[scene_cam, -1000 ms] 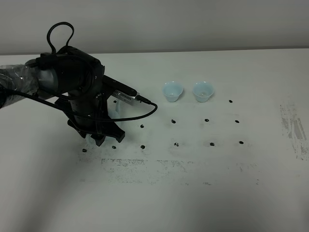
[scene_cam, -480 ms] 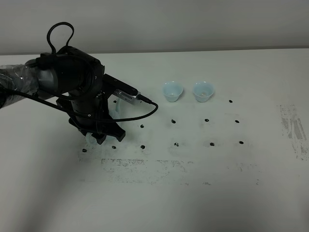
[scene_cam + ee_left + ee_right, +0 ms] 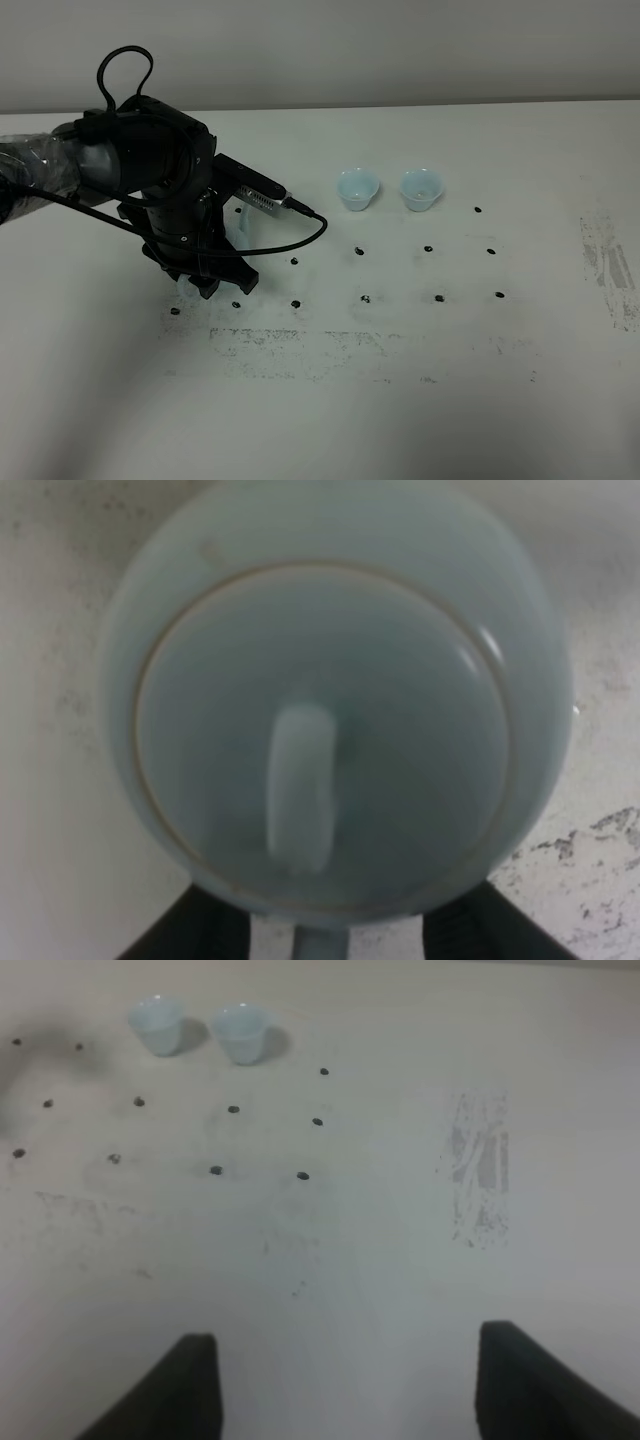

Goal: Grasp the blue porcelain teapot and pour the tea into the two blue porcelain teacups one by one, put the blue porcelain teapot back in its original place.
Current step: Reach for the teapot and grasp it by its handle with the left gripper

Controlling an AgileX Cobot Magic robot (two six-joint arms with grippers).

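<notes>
Scuffs and rows of small black dots (image 3: 358, 250) marked the white tabletop (image 3: 400, 420), with a worn grey patch (image 3: 608, 270) near its right edge in the high view. One teacup (image 3: 357, 188) and a second teacup (image 3: 420, 188) stood upright just beside each other toward the far side, well apart from the left arm (image 3: 140, 165). That arm, with a black cable (image 3: 300, 232) looping out toward the cups, covered nearly all of the blue porcelain teapot (image 3: 242, 228), so only a pale sliver showed beside it from above. Against a second earlier, the arm and its left gripper (image 3: 222, 285) had crept very slightly toward the far edge, while both cups sat where they were. In the left wrist view the pot filled the picture, its lid knob (image 3: 300, 785) in the middle. The gripper's dark fingers (image 3: 190, 935) stood well apart on either side of the pot's handle end, and whether they pressed on it could not be told. The right gripper (image 3: 345, 1345) hung with its jaws spread wide over the tabletop
</notes>
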